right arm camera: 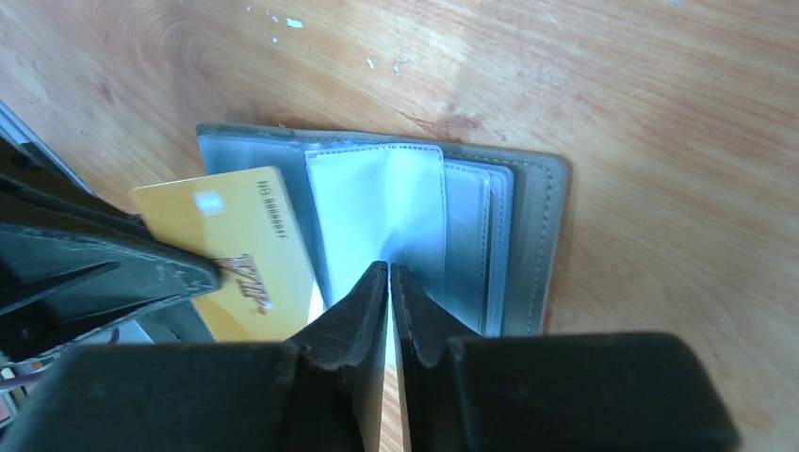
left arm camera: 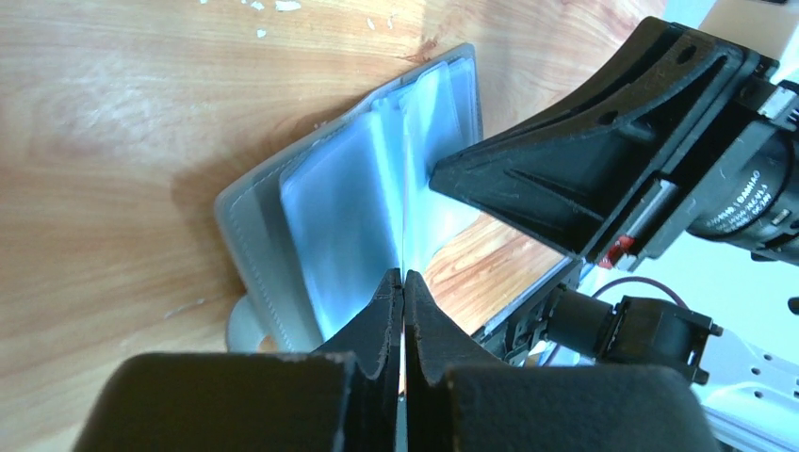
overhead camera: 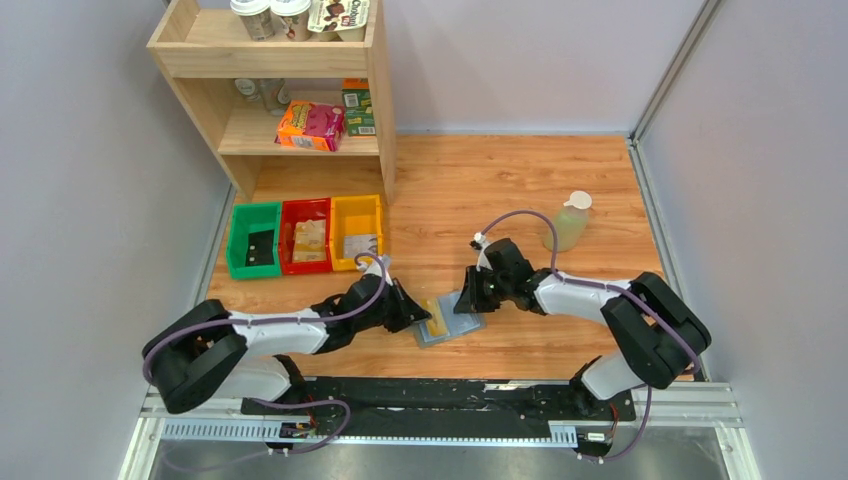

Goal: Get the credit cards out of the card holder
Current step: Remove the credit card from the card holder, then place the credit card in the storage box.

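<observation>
The card holder (overhead camera: pixel 452 328) lies open on the counter (overhead camera: pixel 520 190) at six o'clock. The right hand (right arm camera: pixel 388 271) pinches its clear sleeve (right arm camera: pixel 377 202), and the left hand (left arm camera: pixel 403 279) pinches the gold credit card (right arm camera: pixel 236 247) at its nine. If that sleeve slips, the holder could drag along with the card.

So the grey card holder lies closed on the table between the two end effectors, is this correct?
Not quite: the card holder lies open, not closed. The right wrist view shows its clear sleeves exposed and a yellow card sticking out. It does lie on the table between the left end effector and right end effector, the left pinching the yellow card and the right a sleeve.
</observation>
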Controlling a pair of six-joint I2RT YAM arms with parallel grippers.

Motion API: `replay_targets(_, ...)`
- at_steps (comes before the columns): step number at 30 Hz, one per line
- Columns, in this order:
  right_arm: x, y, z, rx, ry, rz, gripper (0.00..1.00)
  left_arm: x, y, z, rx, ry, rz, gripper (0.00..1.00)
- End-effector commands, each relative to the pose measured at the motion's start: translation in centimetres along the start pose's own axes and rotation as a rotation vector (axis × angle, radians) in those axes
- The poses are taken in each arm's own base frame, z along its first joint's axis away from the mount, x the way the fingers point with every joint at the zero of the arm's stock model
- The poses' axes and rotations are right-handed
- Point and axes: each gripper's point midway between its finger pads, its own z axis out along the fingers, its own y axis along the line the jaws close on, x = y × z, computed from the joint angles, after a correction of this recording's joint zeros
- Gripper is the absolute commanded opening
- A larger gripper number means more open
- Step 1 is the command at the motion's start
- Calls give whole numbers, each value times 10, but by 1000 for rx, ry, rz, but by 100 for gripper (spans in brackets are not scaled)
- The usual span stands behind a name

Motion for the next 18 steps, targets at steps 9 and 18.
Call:
replay_targets(9, -32, 22, -60, 47, -149, -110, 37, -57, 0, -72, 33, -296, 50, 0)
replay_targets(18, -62, 18, -147, 193, -455, -167, 100, -128, 19, -126, 12, -589, 19, 0)
